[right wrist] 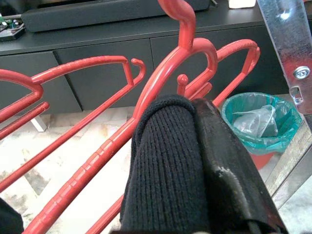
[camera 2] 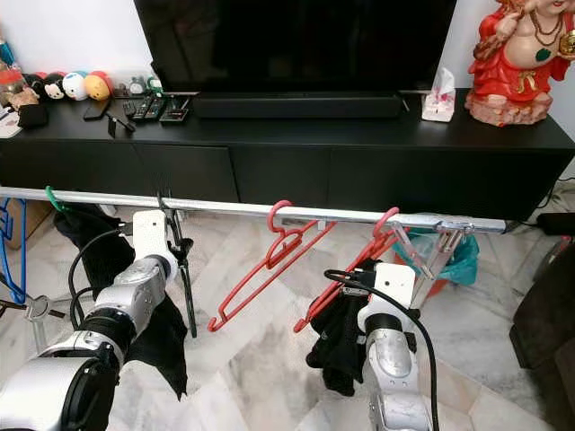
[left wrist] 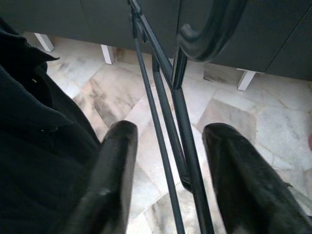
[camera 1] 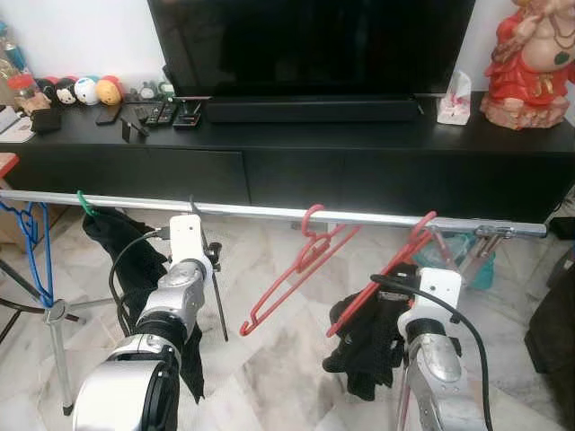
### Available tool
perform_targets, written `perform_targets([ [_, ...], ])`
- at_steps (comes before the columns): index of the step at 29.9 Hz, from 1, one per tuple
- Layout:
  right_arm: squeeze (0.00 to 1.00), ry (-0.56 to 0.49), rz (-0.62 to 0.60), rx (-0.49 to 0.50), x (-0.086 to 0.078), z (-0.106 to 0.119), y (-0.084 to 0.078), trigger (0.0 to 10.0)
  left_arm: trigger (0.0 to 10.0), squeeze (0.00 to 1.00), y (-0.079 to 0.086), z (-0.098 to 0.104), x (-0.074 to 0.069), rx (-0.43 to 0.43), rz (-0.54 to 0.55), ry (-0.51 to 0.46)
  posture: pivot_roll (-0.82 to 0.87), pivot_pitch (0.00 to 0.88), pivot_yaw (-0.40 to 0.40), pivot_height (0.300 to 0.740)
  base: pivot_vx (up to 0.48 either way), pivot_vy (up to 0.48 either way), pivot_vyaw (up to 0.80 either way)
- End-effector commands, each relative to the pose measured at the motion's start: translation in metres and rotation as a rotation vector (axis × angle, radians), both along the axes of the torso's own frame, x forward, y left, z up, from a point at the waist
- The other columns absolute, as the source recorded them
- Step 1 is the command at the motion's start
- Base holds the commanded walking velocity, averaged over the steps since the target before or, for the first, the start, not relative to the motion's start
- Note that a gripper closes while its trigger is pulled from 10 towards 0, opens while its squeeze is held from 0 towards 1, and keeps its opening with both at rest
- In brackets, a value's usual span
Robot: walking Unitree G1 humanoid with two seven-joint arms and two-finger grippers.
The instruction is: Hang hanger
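A black hanger [camera 1: 216,287] is hanging from the silver rail [camera 1: 269,212], and the left gripper [left wrist: 168,161] is straddling its thin bars with fingers apart. Further right, a red hanger [camera 1: 292,274] is dangling free. The right gripper [right wrist: 202,161] is seemingly pinching black knit cloth [right wrist: 165,165] draped on another red hanger [right wrist: 97,165].

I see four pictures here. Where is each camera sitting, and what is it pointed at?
Left eye view: on the head, looking down at the drying rail; both silver arms show.
Right eye view: its twin, sharing the TV cabinet and red hangers.
Left wrist view: along the left gripper, its fingers either side of a black hanger.
Right wrist view: along the right gripper, at those red hangers and a black knit garment.
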State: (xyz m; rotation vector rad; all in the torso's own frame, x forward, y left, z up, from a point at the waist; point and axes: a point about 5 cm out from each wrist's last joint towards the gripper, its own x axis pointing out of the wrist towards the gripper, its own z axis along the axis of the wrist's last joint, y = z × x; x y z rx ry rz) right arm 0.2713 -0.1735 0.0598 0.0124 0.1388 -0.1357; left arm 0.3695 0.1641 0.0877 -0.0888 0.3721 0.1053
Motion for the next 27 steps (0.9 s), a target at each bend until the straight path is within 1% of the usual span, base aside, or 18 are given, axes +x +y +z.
perform_targets([
  [1,0.0,-0.006,0.022,0.004,0.0035,0.0025,0.0052,10.0,0.0,0.0,0.0041,0.003,0.0017,-0.001,0.016,-0.01,-0.14,0.0,0.081,0.74,0.0,0.0,0.0],
  [27,0.0,-0.003,0.036,0.007,0.0042,0.0031,0.0073,10.0,0.0,0.0,0.0023,0.0014,0.0011,-0.016,-0.001,-0.021,-0.14,0.0,0.082,0.74,0.0,0.0,0.0],
])
